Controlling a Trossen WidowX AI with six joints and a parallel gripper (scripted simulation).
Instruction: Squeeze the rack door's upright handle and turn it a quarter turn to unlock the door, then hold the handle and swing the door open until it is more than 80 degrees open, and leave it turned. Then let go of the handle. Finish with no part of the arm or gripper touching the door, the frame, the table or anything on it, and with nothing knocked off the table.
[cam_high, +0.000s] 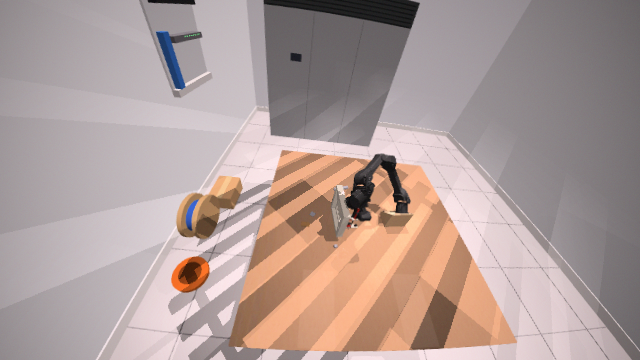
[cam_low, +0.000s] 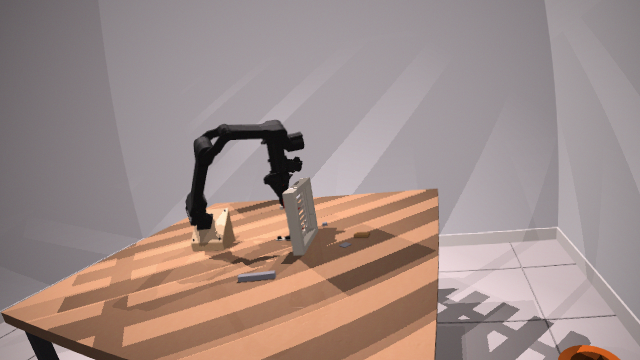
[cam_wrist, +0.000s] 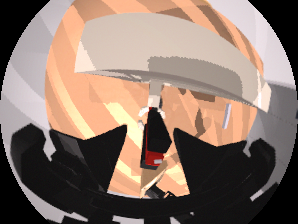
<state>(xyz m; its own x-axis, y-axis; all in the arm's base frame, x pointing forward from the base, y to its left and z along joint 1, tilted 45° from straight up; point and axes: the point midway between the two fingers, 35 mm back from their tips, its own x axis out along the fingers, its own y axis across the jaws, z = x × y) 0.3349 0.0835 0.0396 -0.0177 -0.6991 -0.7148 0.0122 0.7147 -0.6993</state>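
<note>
Gripper (cam_high: 355, 212) (cam_low: 281, 201) (cam_wrist: 150, 129) stood open, fingers on either side of the handle (cam_low: 283, 204) (cam_wrist: 159, 131), left of the arm's base. Step judged: grasping to unlock. Next: centre, squeeze, then quarter turn.

Bright, hard-edged light in diagonal bands across the brown wooden table (cam_high: 380, 300) (cam_low: 280, 320) (cam_wrist: 65, 90), reaching its near edge in the top view. Dark shadow patch near the exterior view's right table edge. Wrist view: strong fisheye curvature, black corners; fine detail coarse.
</note>
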